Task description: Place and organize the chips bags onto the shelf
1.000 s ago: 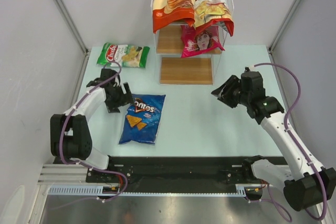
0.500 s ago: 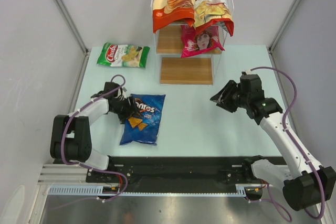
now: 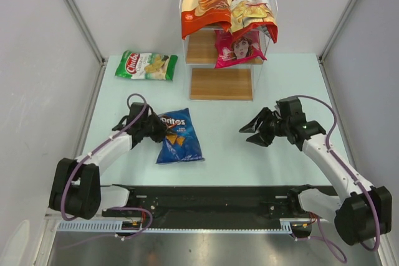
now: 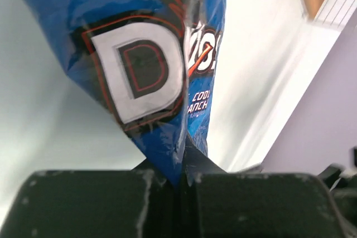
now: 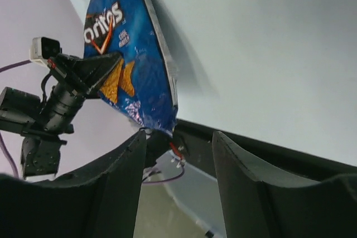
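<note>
My left gripper (image 3: 157, 131) is shut on the left edge of the blue Doritos bag (image 3: 178, 137), which stands tilted on the table's near middle. In the left wrist view the bag (image 4: 145, 65) rises from the closed jaws of that gripper (image 4: 181, 178). My right gripper (image 3: 252, 134) is open, right of the bag and apart from it. The right wrist view shows the bag (image 5: 131, 65) beyond the spread right gripper (image 5: 179, 137). A green Chuba bag (image 3: 146, 65) lies at the back left. The shelf (image 3: 221, 83) holds an orange-and-cream bag (image 3: 206, 1), a red Chuba bag (image 3: 252, 7) and a pink bag (image 3: 237, 48).
The shelf's lowest wooden board carries nothing. White walls close the table on the left, back and right. A black rail (image 3: 212, 197) with the arm bases runs along the near edge.
My left gripper reached the Doritos bag, shut on its edge and pulled it to the right. My right arm swung left and lower toward the bag.
</note>
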